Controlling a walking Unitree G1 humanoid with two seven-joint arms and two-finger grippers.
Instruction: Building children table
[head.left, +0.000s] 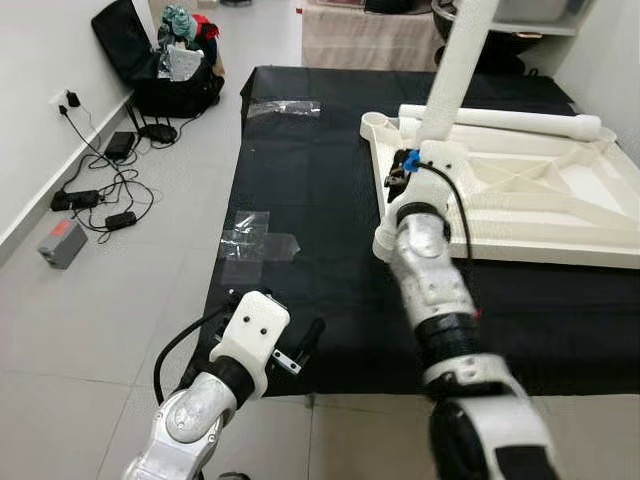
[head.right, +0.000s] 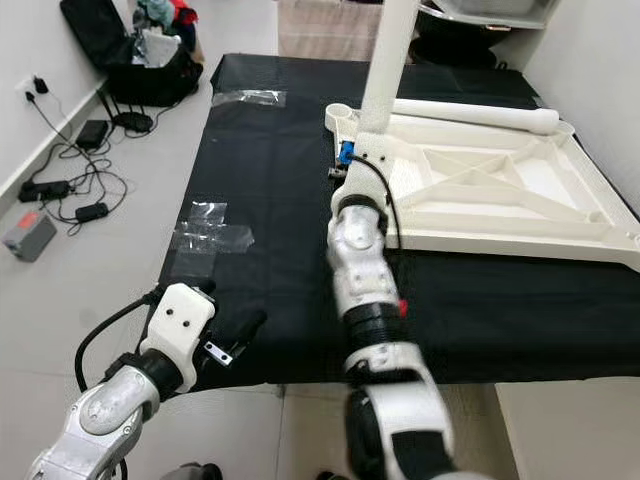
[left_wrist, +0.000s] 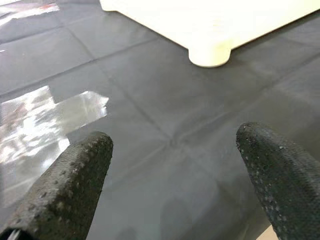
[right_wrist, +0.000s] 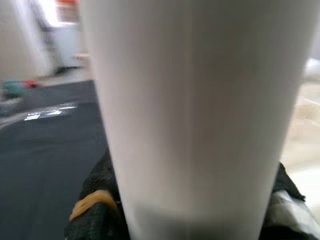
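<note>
Left eye view, far left: a grey floor (head.left: 60, 340) carries a tangle of black cables and power bricks (head.left: 105, 190) under a wall socket, a small grey box with a red top (head.left: 63, 242), and an open black suitcase (head.left: 165, 70) full of clothes against the wall.

Next comes the left arm, bent upward from the lower edge over the near edge of a black mat (head.left: 300, 200). Its left gripper (head.left: 305, 345) sits low above the mat's near left corner, fingers pointing toward the table parts; in the left wrist view the two black fingertips (left_wrist: 75, 180) stand wide apart with nothing between them, bare mat below. Just ahead of it, strips of clear tape (head.left: 255, 240) are stuck to the mat, and another strip (head.left: 285, 108) lies at the mat's far side.

At centre, the right arm reaches forward, forearm nearly straight, wrist tipped up. The right gripper (head.left: 420, 160) is closed around the lower end of a white table leg (head.left: 460, 70), which stands upright, leaning slightly, at the near left corner of the upturned white tabletop (head.left: 520, 200). In the right wrist view the leg (right_wrist: 195, 115) sits pinched between the dark fingers.

To the right, the tabletop lies underside up on the mat, ribs showing, with a second white leg (head.left: 500, 122) lying flat along its far edge.
</note>
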